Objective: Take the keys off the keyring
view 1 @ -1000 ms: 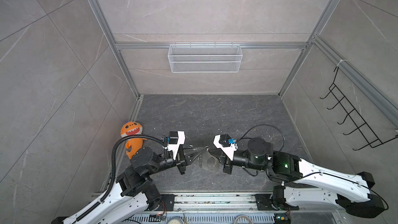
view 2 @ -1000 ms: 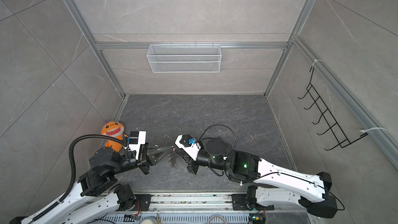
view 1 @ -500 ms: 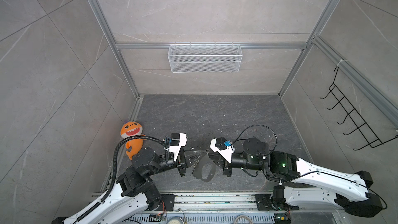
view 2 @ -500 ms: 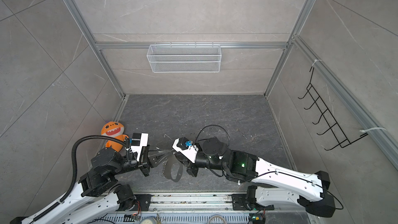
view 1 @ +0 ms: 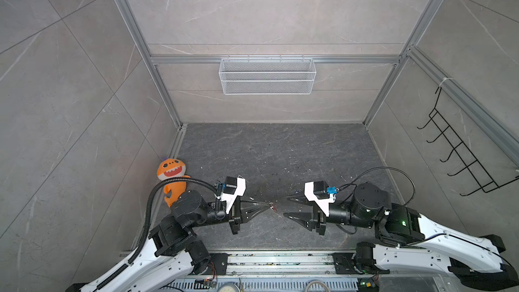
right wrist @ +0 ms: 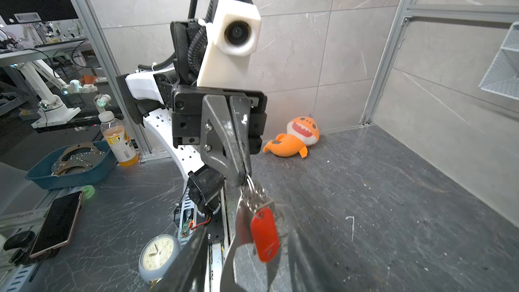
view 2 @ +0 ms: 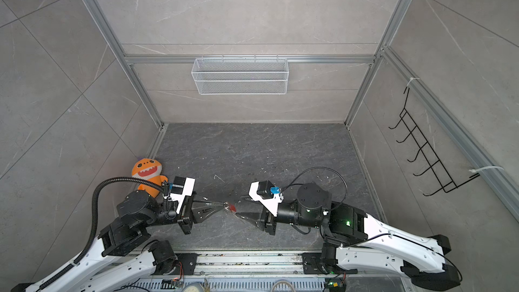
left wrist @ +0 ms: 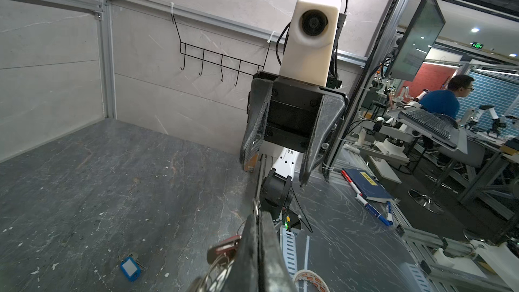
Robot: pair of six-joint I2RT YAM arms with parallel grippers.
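Note:
My left gripper is shut on the keyring's thin metal ring. Below it dangle the keyring's flat grey fob and a key with a red tag. My right gripper faces it from the right, open, its fingers on either side of the hanging fob and holding nothing. A key with a blue tag lies loose on the dark floor, apart from the ring.
An orange plush toy lies against the left wall. A white wire basket hangs on the back wall and a black hook rack on the right wall. Past the floor's front edge lie a clock and a tape roll.
My right gripper has opened, let go of the fob and drawn back to the right. The fob now hangs from the left gripper, which stays shut.

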